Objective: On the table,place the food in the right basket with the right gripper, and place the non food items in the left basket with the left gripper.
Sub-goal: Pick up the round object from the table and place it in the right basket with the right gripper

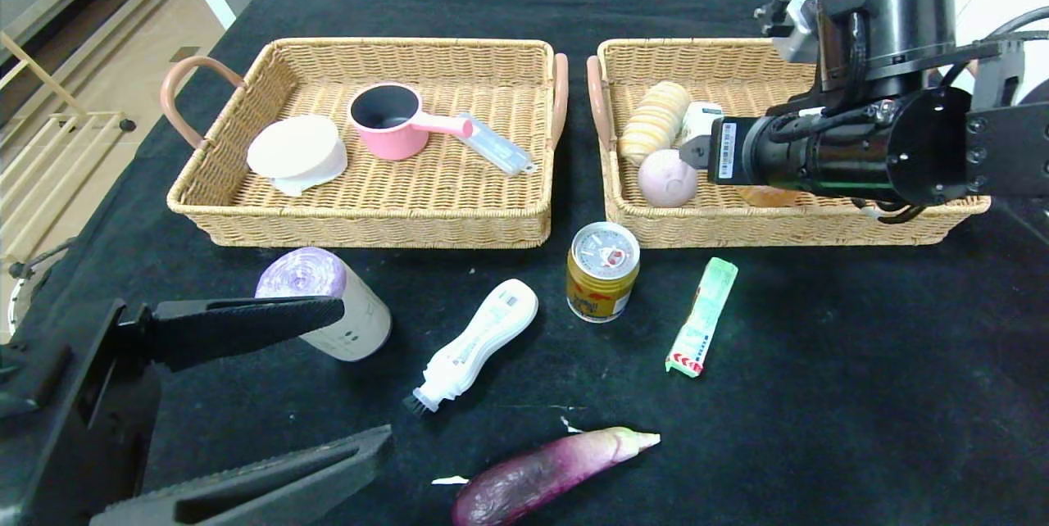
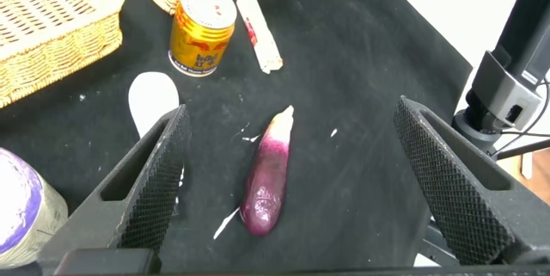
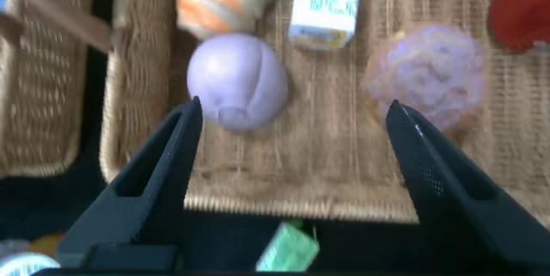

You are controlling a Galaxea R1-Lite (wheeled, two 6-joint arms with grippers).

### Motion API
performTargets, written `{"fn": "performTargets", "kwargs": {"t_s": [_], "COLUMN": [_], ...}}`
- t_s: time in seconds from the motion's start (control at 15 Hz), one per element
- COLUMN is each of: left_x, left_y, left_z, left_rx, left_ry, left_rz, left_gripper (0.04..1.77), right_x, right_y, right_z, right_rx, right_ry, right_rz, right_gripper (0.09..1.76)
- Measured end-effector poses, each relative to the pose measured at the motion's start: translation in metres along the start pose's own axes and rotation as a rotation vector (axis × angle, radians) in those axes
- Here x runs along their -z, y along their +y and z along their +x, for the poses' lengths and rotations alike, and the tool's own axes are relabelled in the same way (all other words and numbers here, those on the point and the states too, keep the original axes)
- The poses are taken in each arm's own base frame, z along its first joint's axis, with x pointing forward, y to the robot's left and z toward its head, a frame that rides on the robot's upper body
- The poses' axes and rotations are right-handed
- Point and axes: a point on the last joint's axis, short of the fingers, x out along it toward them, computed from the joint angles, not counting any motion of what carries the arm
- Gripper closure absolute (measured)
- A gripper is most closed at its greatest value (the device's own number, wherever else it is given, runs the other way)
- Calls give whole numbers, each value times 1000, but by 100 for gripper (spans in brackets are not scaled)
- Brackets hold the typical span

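Food sorting: my right gripper (image 3: 292, 181), jaws apart and empty, hovers over the right basket (image 1: 819, 227); gold can (image 1: 602, 270), frame centre, next.

Left gripper (image 2: 288, 186): two black ridged fingers spread wide apart, above the black cloth tabletop (image 2: 361, 70)
Purple eggplant (image 2: 266, 177): lies on the cloth between the fingers, touching neither, pale tip pointing toward the cans
Short gold can (image 2: 202, 31): upright, silver lid, near a tan wicker tray corner (image 2: 51, 18)
Slim stick pack (image 2: 259, 33): flat just beside the gold can
White brush handle (image 2: 153, 100): partly hidden behind one finger
Beige roll with purple top (image 2: 21, 211): at the frame edge
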Motion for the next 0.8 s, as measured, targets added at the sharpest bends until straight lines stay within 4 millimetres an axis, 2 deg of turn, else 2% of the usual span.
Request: {"fn": "performTargets", "kwargs": {"t_s": [0.33,0.6,0.8], "left_x": [0,0,0], "left_y": [1,2,3], "left_z": [-1,-1,-1], "left_rx": [-12,-20,-20], "left_ry": [-2,-3,-1], "left_rz": [2,3,2], "left_gripper": [9,9,9], "right_x": [9,27,37], "right_y": [0,1,5], "right_z": [-27,-47,-55], "right_rx": [55,97,64], "right_ry": [54,207,312], "right_rz": [-8,96,175], "right_gripper": [21,18,17]}}
